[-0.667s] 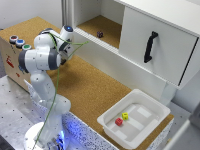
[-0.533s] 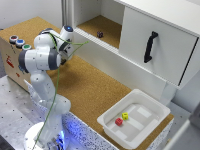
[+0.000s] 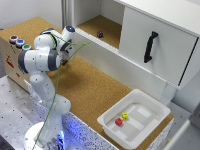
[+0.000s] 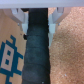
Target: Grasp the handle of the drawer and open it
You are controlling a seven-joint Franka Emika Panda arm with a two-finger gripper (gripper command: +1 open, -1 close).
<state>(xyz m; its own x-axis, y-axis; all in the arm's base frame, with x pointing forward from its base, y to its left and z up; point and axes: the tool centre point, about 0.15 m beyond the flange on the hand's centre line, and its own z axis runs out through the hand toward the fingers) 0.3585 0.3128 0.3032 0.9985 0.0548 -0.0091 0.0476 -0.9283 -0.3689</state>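
**Item: drawer-opening, at the grasp.**

- **The handle** (image 4: 38, 52): short black bar. In the wrist view it runs straight out from between the jaws. It stands off from the pale front of the drawer (image 4: 10, 35), which carries a blue printed pattern. In the exterior view both are hidden behind the arm. They sit on the side of the wooden box (image 3: 11, 67) that faces the cork counter (image 3: 95, 85).
- **The gripper** (image 4: 38, 22): one white finger (image 4: 21, 17) lies on each long side of the bar. The jaws are drawn in to the bar's width and look to be touching it on both sides, with nothing else held. Judged reason: gripping across the bar's narrow side gives a firm hold for a straight pull away from the box.
- **Arm pose:** base standing just beside the wooden box, elbow folded high, forearm bent back down. The gripper (image 3: 67, 49) is level with the upper part of the box.
- **Progress, judged:** hold appears taken. How far the drawer is out cannot be told.
- **Other things, well apart from the wooden box:** large white panel (image 3: 165, 30) with its long black handle (image 3: 150, 46). White tray (image 3: 131, 93) holding a red block (image 3: 119, 121) and a yellow block (image 3: 125, 116).
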